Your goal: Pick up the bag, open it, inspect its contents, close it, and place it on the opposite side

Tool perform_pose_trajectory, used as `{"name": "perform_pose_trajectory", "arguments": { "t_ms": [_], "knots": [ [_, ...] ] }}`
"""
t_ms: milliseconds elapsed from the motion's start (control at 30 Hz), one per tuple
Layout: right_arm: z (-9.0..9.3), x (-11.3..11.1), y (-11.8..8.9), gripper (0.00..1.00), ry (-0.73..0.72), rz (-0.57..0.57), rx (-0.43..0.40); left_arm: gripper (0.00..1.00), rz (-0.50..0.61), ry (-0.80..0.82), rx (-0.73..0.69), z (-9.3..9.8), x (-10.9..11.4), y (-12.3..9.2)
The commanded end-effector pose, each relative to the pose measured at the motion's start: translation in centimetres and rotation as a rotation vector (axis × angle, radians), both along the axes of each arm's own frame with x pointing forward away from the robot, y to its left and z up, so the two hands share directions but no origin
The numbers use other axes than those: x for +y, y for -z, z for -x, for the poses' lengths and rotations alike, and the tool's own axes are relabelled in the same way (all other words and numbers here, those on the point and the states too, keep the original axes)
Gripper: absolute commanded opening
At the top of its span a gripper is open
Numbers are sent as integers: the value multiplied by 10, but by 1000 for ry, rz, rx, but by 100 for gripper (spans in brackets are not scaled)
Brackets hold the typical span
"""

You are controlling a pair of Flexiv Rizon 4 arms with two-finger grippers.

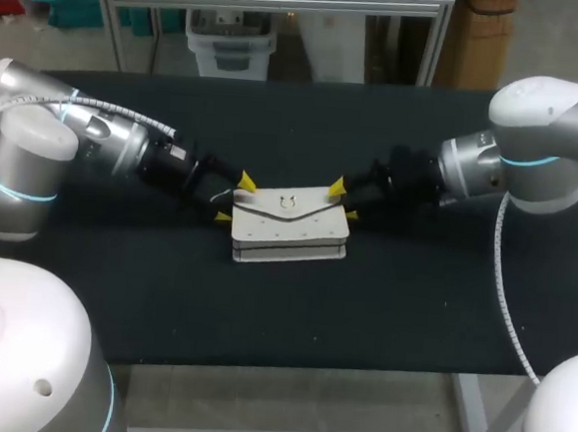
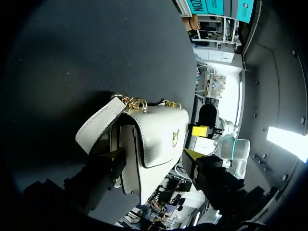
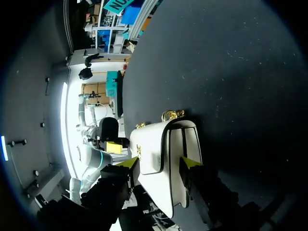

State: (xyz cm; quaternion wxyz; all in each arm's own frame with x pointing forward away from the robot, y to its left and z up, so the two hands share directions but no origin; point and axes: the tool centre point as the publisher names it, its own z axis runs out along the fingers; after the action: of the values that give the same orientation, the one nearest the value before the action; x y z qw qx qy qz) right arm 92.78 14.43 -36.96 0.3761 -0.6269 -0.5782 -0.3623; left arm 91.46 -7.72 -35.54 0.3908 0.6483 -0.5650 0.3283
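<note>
1. the white bag (image 1: 288, 226) lies near the middle of the black desk (image 1: 162, 296), flap side up, with gold hardware at one end.
2. the left end effector (image 1: 233, 199) is at the bag's left end, spread open. one finger (image 2: 117, 155) is against the bag and the other is just clear of the flap.
3. the right end effector (image 1: 343, 201) is at the bag's right end. it is not gripping.

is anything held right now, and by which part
Nothing is held: the left gripper and right gripper flank the white bag at its two ends, but both are opening.
</note>
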Motion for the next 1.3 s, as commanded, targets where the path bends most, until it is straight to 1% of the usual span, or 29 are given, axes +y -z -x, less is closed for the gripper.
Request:
{"name": "perform_pose_trajectory", "arguments": {
  "t_ms": [33, 200, 333, 533, 633, 733, 833, 867, 1000, 1067, 1133, 1200, 1233, 1267, 1300],
  "knots": [
    [6, -3, -5, 100, 14, 7, -7, 100, -10, -21, -10, 8, 5, -5],
    [7, -6, -4, 100, 24, 4, -6, 100, -13, -34, -14, 9, 9, -6],
    [8, -10, -9, 100, 32, 4, -16, 100, -22, -46, -23, 10, 13, -10],
    [8, -17, -20, 100, 4, 43, -40, 100, -99, -59, -40, 15, 16, -24],
    [7, -26, -29, 100, -12, 73, -58, 100, -151, -48, -50, 20, 14, -33],
    [5, -36, -36, 100, -33, 121, -71, 100, -180, -28, -59, 27, 11, -36],
    [2, -50, -40, 100, -40, 173, -80, 89, -211, -11, -56, 35, 7, -33],
    [0, -55, -40, 100, -33, 185, -81, 83, -223, -8, -54, 36, 5, -31],
    [-5, -74, -42, 100, -36, 236, -88, 78, -243, -8, -37, 39, 2, -24],
    [-7, -83, -45, 100, -57, 254, -105, 77, -252, -10, -34, 41, 1, -21],
    [-9, -90, -47, 100, -96, 252, -125, 71, -254, -12, -32, 41, 1, -19],
    [-11, -99, -48, 100, -112, 260, -150, 70, -253, -13, -32, 41, 1, -14],
    [-13, -105, -49, 100, -113, 258, -149, 65, -247, -11, -31, 41, 0, -12],
    [-13, -105, -49, 100, -113, 258, -149, 64, -237, -2, -39, 40, -2, -10],
    [-13, -105, -49, 100, -113, 258, -149, 61, -237, 2, -43, 40, -3, -8]
  ]
}}
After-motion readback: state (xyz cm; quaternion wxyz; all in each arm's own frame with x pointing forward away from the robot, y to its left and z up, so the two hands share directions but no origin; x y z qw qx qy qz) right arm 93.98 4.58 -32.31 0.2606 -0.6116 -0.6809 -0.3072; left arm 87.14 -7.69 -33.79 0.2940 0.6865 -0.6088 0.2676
